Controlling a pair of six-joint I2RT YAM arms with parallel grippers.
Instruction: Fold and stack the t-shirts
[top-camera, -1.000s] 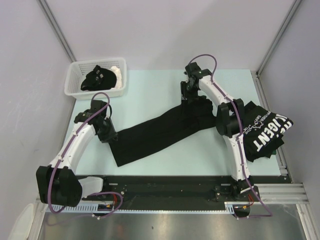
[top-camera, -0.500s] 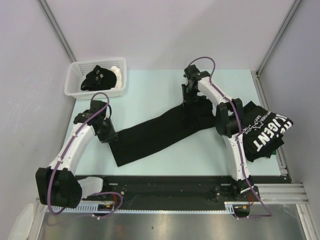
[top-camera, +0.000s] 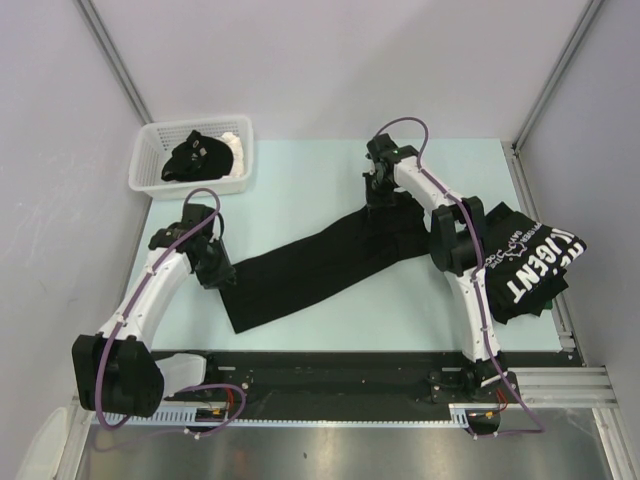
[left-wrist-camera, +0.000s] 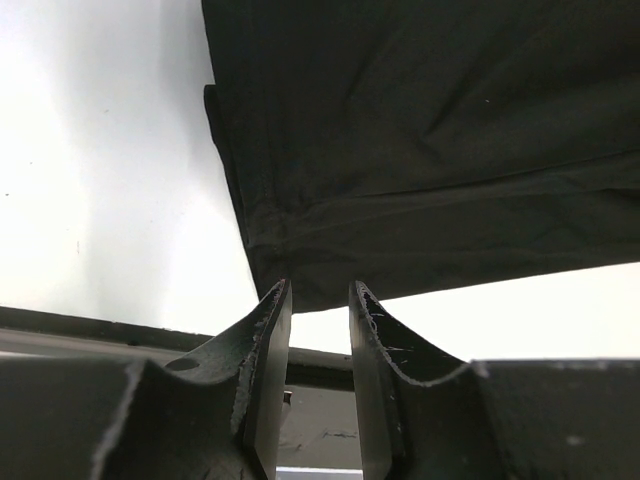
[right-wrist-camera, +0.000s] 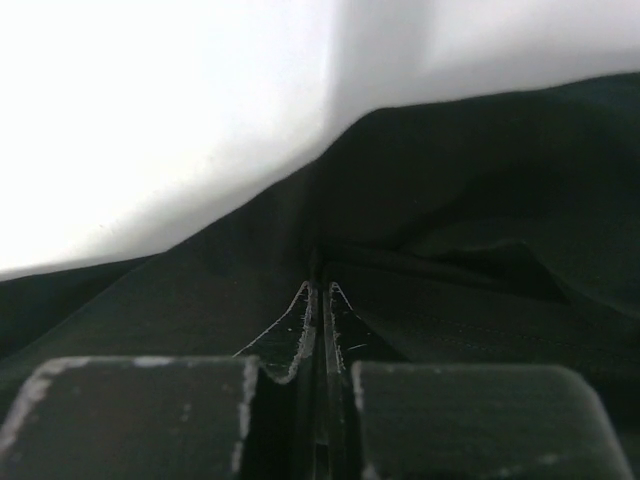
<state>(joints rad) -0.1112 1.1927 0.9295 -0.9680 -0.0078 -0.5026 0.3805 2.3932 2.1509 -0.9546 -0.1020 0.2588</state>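
Observation:
A black t-shirt (top-camera: 320, 262), folded into a long strip, lies slantwise across the pale table, from near left to far right. My left gripper (top-camera: 218, 272) is at the strip's near-left end. In the left wrist view it (left-wrist-camera: 319, 290) stands open, the cloth's corner (left-wrist-camera: 300, 270) just past its tips and bare table showing through the gap. My right gripper (top-camera: 378, 197) is at the far-right end. In the right wrist view it (right-wrist-camera: 320, 285) is shut on a raised pinch of black cloth (right-wrist-camera: 480, 200). A second t-shirt (top-camera: 535, 262) with big white lettering lies folded at the right edge.
A white slotted basket (top-camera: 190, 188) stands at the far left corner with a dark garment (top-camera: 195, 155) inside. The right arm's elbow (top-camera: 455, 240) hangs over the strip's right end, beside the lettered shirt. A black rail (top-camera: 330, 365) runs along the table's near edge.
My right gripper has closed from partly open onto the cloth at the strip's far-right end and shifted slightly down and nearer the front. The left arm and the shirts have hardly moved.

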